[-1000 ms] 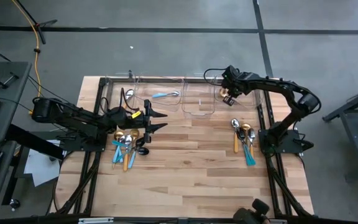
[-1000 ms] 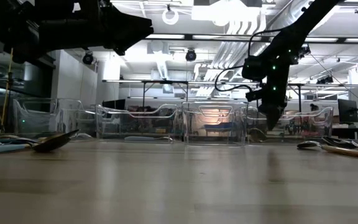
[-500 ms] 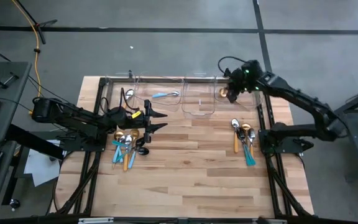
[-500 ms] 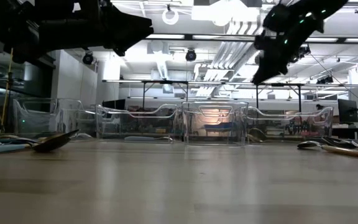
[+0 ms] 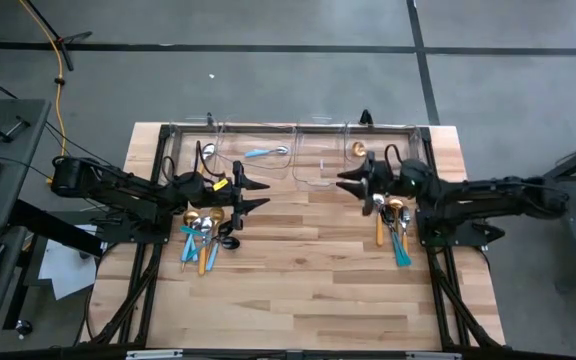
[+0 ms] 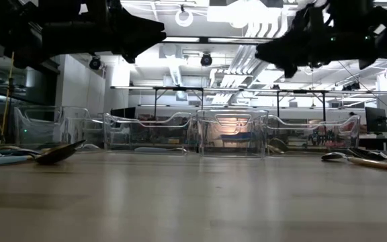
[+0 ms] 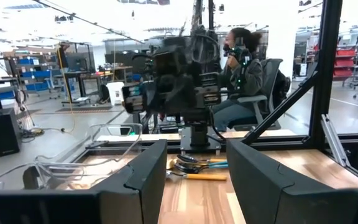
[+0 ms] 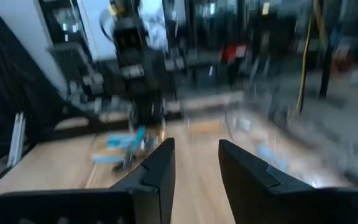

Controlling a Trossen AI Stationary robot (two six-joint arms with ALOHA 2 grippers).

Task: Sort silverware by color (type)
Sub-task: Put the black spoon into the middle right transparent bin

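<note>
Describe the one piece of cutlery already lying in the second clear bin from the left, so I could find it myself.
Look along the far edge of the wooden table, where a row of clear bins stands. In the second bin from the left lies a spoon with a silver head and a light-blue handle. It is alone in its bin, unlike the mixed piles on the table.

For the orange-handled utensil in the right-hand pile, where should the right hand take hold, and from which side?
Judging from the high view, grip the orange-handled utensil by its handle, coming straight down from above. It lies flat on the table at the pile's edge nearest the table's middle, so that side is free of the blue-handled pieces. The right hand is open above the table, near the pile.
</note>
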